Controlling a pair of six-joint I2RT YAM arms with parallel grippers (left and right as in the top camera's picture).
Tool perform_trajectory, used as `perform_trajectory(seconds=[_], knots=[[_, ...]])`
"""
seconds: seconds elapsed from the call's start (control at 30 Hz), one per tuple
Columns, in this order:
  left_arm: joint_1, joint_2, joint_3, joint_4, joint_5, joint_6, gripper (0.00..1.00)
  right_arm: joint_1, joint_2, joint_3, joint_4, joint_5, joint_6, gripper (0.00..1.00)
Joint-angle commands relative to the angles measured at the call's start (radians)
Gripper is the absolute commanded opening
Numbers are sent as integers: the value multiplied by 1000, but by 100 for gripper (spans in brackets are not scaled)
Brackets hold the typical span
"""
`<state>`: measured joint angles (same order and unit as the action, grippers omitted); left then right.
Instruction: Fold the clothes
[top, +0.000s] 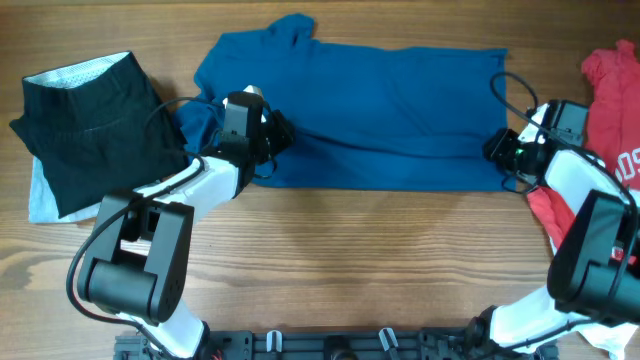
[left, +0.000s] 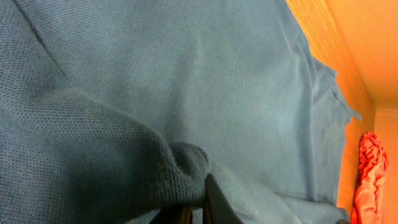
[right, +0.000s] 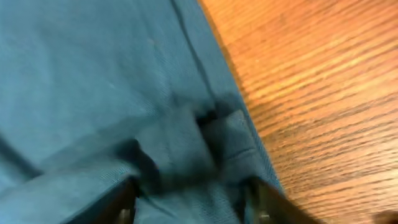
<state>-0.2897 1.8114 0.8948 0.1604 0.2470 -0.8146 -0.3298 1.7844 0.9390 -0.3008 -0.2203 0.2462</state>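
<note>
Blue shirt (top: 380, 110) lies between black garment (top: 100, 130) and red T-shirt (top: 612, 90), left hand (top: 278, 135) clamped on it, right hand (top: 496, 150) unclear.

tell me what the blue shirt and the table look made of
Blue shirt: a soft matte knit, likely cotton pique; the left wrist view shows a fine pebbled weave and limp folds. Table: wood or wood-look laminate, cannot tell which; warm brown with long grain lines and a slight sheen.
</note>
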Motion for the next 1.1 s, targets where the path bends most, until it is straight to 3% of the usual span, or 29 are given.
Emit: perform_trajectory(seconds=[0.0, 0.07, 0.17, 0.23, 0.37, 0.97, 1.07], knots=[[1, 6, 2, -1, -21, -9, 6, 9, 23, -5, 6, -37, 2, 38], [1, 6, 2, -1, -21, -9, 6, 9, 22, -4, 5, -36, 16, 30], [1, 6, 2, -1, -21, -9, 6, 9, 19, -4, -3, -37, 26, 28], [1, 6, 2, -1, -21, -9, 6, 9, 13, -4, -4, -40, 31, 30], [1, 6, 2, -1, -21, -9, 6, 8, -1, -2, 2, -31, 44, 50], [1, 6, 2, -19, -21, -9, 7, 5, -92, 13, -7, 2, 44, 50], [1, 6, 2, -19, -21, -9, 7, 5, -92, 13, -22, 14, 41, 44]])
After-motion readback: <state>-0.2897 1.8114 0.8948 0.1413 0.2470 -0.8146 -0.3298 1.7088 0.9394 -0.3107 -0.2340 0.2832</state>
